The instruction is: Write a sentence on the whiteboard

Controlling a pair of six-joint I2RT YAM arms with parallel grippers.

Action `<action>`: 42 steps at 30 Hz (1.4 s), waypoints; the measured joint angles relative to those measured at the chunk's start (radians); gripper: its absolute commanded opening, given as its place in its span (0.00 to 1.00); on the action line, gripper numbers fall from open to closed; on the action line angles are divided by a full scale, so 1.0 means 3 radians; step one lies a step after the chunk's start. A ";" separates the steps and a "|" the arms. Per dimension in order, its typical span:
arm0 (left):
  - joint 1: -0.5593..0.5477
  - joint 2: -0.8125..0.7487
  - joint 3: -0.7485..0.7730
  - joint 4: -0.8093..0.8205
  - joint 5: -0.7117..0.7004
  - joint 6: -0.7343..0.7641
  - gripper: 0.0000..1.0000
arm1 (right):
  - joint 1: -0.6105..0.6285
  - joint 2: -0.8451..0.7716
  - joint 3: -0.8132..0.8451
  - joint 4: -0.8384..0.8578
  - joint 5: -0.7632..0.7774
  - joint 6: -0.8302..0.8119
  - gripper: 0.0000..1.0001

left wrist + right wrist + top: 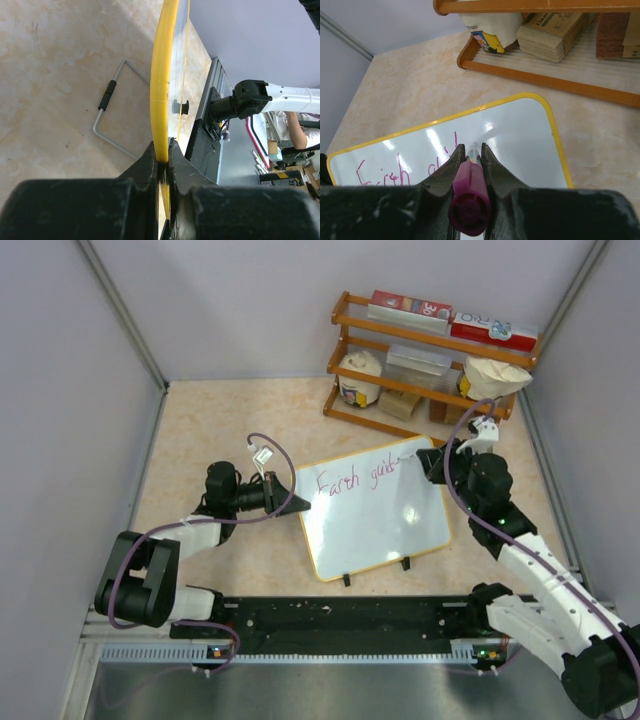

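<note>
Between the closed fingers of the left hand (162, 152): yellow frame edge of the whiteboard (165, 75), pinched. Judged light, stiff, glossy-slick; the frame is the safest hold. Right hand (470, 147) clamps one pink marker (469, 197), tip at the board just ahead. The sentence (355, 478): two words, left of the tip. One board, two clip feet (346, 580).

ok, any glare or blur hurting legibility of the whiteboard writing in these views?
Top external: even light, whiteboard only mildly glossy, pink writing readable. Right wrist: glare streaks on the board near the writing; marker and right end effector soft, too close. Left wrist: left end effector blurred in foreground, yellow frame edge-on, writing not visible.
</note>
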State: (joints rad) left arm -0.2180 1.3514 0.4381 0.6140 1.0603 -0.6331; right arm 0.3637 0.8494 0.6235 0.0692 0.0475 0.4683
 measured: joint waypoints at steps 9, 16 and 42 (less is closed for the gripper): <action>0.0000 0.0000 -0.0001 -0.0001 -0.0001 -0.0001 0.00 | -0.0001 0.0041 0.0001 0.0041 -0.0098 0.0014 0.00; 0.0000 0.0000 -0.0001 0.0000 0.0003 0.0000 0.00 | -0.0001 0.0014 -0.0010 0.0027 -0.0117 0.0019 0.00; 0.0000 0.0000 0.0000 -0.0003 -0.0005 -0.0003 0.00 | -0.0001 -0.0240 -0.0248 -0.0061 -0.0121 0.0076 0.00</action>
State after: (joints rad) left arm -0.2180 1.3514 0.4381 0.6132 1.0588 -0.6338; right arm 0.3634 0.7773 0.5491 0.0509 0.0113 0.4911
